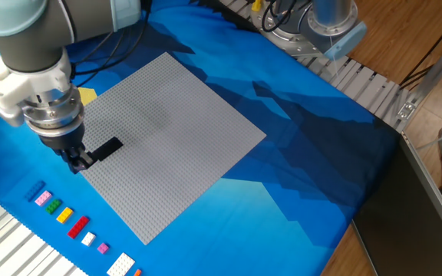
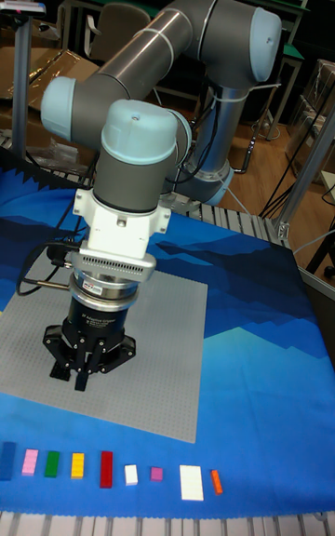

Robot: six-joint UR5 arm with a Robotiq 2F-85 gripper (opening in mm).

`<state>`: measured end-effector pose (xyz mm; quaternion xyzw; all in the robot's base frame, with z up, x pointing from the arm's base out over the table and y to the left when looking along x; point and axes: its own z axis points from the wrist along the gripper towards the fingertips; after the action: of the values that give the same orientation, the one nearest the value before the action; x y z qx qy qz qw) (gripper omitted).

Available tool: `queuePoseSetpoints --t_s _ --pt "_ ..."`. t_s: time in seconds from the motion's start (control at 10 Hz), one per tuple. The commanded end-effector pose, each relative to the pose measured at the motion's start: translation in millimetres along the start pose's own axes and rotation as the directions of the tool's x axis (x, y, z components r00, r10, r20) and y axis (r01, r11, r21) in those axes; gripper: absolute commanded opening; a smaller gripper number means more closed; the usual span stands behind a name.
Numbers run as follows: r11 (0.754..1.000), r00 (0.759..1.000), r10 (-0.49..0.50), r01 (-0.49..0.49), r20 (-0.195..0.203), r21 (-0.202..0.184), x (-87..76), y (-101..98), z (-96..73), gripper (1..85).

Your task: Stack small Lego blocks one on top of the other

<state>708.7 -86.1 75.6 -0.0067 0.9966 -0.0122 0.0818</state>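
Observation:
A flat black Lego block point(image 1: 107, 148) lies on the left part of the grey studded baseplate point(image 1: 175, 130). My gripper point(image 1: 80, 159) hangs just left of the block's near end, at the plate's edge, and holds nothing. Its fingers are closed. In the tall fixed view the gripper point(image 2: 73, 378) points down over the baseplate point(image 2: 167, 359) and partly hides the black block. A small blue Lego block point(image 1: 37, 190) lies on the cloth at the end of a row of bricks; in the tall fixed view this blue block point(image 2: 8, 460) is at the far left.
A row of small coloured bricks lies on the blue cloth in front of the plate: pink point(image 2: 30, 462), green point(image 2: 53, 463), yellow point(image 2: 77, 465), red point(image 2: 106, 468), then several more. A yellow piece point(image 1: 89, 95) lies behind the gripper. A metal roller track point(image 1: 359, 84) borders the table.

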Motion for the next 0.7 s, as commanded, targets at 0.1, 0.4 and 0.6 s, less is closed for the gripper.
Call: queuePoseSetpoints --t_s 0.1,0.4,0.6 --pt "0.999 0.999 -0.019 0.017 0.029 0.04 -8.6 -12.9 -1.5 1.0" --pt "0.994 0.994 -0.112 0.111 -0.017 -0.013 -19.6 -26.3 4.7 16.7" --pt "0.996 0.996 -0.083 0.082 -0.031 -0.044 -35.7 -42.5 8.4 20.0"
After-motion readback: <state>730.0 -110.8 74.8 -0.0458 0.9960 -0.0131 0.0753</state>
